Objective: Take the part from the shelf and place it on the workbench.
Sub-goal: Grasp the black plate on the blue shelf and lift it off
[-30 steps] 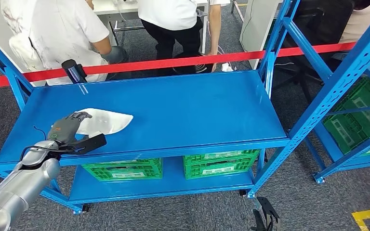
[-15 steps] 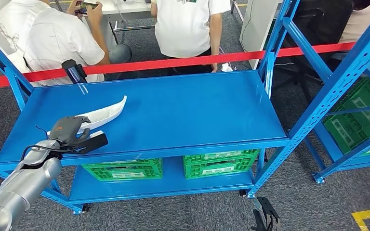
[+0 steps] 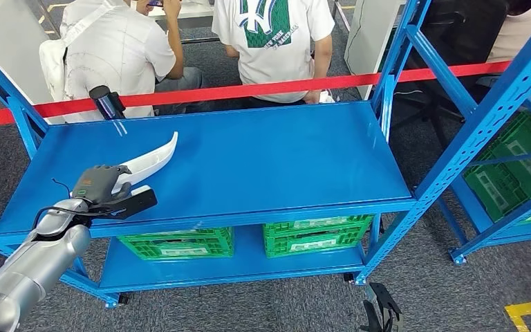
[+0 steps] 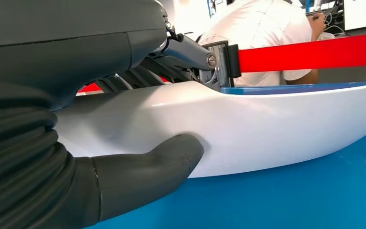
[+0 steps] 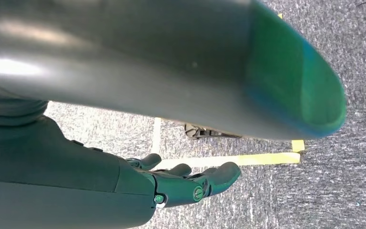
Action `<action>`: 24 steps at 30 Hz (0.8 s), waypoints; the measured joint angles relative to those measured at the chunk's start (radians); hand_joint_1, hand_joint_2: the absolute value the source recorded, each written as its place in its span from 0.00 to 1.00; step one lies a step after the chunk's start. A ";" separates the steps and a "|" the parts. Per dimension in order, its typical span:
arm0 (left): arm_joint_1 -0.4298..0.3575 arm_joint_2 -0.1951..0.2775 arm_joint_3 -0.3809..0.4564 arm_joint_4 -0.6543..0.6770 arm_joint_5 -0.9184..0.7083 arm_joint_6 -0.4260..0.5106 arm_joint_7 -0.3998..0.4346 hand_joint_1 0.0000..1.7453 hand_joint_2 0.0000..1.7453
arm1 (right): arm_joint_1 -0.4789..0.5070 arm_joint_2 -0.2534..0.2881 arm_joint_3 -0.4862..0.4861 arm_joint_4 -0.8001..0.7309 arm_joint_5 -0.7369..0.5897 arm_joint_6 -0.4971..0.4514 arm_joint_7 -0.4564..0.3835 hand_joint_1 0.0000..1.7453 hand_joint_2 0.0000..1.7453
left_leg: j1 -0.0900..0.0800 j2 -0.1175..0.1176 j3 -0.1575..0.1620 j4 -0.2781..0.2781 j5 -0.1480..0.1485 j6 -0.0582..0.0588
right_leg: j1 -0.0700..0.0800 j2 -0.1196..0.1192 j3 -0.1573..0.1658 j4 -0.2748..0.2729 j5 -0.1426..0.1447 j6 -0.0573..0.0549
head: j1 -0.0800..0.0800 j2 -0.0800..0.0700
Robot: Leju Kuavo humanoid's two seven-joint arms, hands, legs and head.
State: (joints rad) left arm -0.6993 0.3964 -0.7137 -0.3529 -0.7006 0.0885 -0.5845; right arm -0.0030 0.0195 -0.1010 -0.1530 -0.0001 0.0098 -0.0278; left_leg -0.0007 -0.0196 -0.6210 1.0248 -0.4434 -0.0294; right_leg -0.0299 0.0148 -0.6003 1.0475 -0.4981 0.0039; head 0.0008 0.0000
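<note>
While the left hand [image 3: 100,185] grips the white part [image 3: 153,156], tilted at the shelf's [image 3: 263,152] left in the head view, lifting clear likely comes next; right hand [image 5: 190,183] hangs loosely curled, holding nothing.

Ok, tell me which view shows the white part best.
Head view: the whole curved white part on the blue shelf, gripped by the left hand. Left wrist view shows a close stretch under the thumb; right wrist view shows floor.
</note>
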 joint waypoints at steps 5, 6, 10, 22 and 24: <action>-0.004 -0.009 0.000 0.000 0.000 -0.005 0.002 1.00 1.00 | 0.000 0.000 -0.007 0.000 -0.002 0.000 -0.002 0.00 0.00 | 0.000 0.000 0.000 0.000 0.000 0.000 | 0.000 0.000 0.000 0.000 0.000 0.000 | 0.000 0.000; -0.005 -0.011 0.000 0.000 0.000 -0.005 0.002 1.00 1.00 | 0.000 0.000 -0.008 0.000 -0.003 -0.001 -0.003 0.00 0.00 | 0.000 0.000 0.000 0.000 0.000 0.000 | 0.000 0.000 0.000 0.000 0.000 0.000 | 0.000 0.000; -0.006 -0.016 0.000 0.001 0.000 -0.005 -0.003 1.00 1.00 | 0.000 0.000 -0.011 0.000 -0.004 -0.003 -0.004 0.00 0.00 | 0.000 0.000 0.000 0.000 0.000 0.000 | 0.000 0.000 0.000 0.000 0.000 0.000 | 0.000 0.000; -0.005 -0.025 0.000 0.001 0.001 0.022 -0.016 1.00 1.00 | 0.000 0.000 -0.018 0.000 -0.008 -0.005 -0.003 0.00 0.00 | 0.000 0.000 0.000 0.000 0.000 0.000 | 0.000 0.000 0.000 0.000 0.000 0.000 | 0.000 0.000; -0.002 -0.028 0.000 0.001 0.001 0.053 -0.021 1.00 1.00 | 0.000 0.000 -0.018 0.000 -0.009 -0.007 -0.003 0.00 0.00 | 0.000 0.000 0.000 0.000 0.000 0.000 | 0.000 0.000 0.000 0.000 0.000 0.000 | 0.000 0.000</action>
State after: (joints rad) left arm -0.7016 0.3680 -0.7142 -0.3517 -0.6996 0.1412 -0.6051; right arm -0.0028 0.0195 -0.1191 -0.1530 -0.0089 0.0030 -0.0311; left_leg -0.0007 -0.0196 -0.6210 1.0248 -0.4434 -0.0294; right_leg -0.0299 0.0148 -0.6004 1.0475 -0.4981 0.0039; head 0.0008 0.0000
